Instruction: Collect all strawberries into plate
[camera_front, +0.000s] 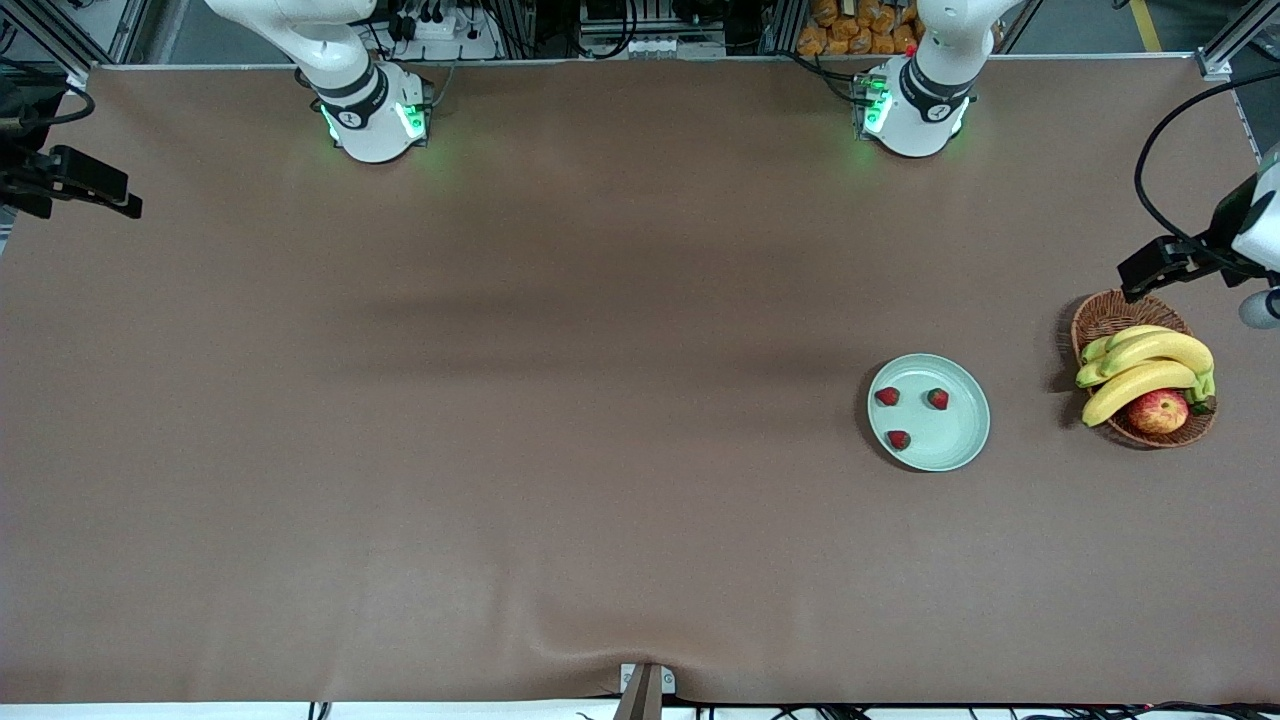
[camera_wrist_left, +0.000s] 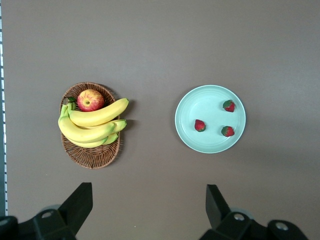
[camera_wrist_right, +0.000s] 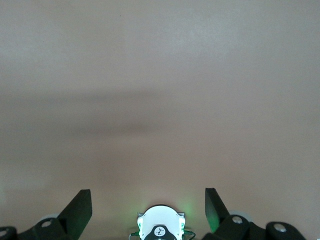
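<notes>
The pale green plate (camera_front: 962, 438) lies toward the left arm's end of the table, with three strawberries on it. One strawberry (camera_front: 887, 396) and a darker one (camera_front: 938, 399) lie side by side, and a third (camera_front: 898, 439) lies nearer the front camera. The left wrist view shows the plate (camera_wrist_left: 200, 100) and its berries (camera_wrist_left: 200, 125) from high above. My left gripper (camera_wrist_left: 148, 187) hangs open and empty, well above the table between plate and basket. My right gripper (camera_wrist_right: 147, 192) is open and empty too, high over bare cloth near its own base (camera_wrist_right: 160, 227).
A brown wicker basket (camera_front: 1110, 315) stands beside the plate, closer to the table's end, holding a bunch of bananas (camera_front: 1150, 365) and a red-yellow apple (camera_front: 1158, 410). Brown cloth (camera_front: 500, 400) covers the whole table.
</notes>
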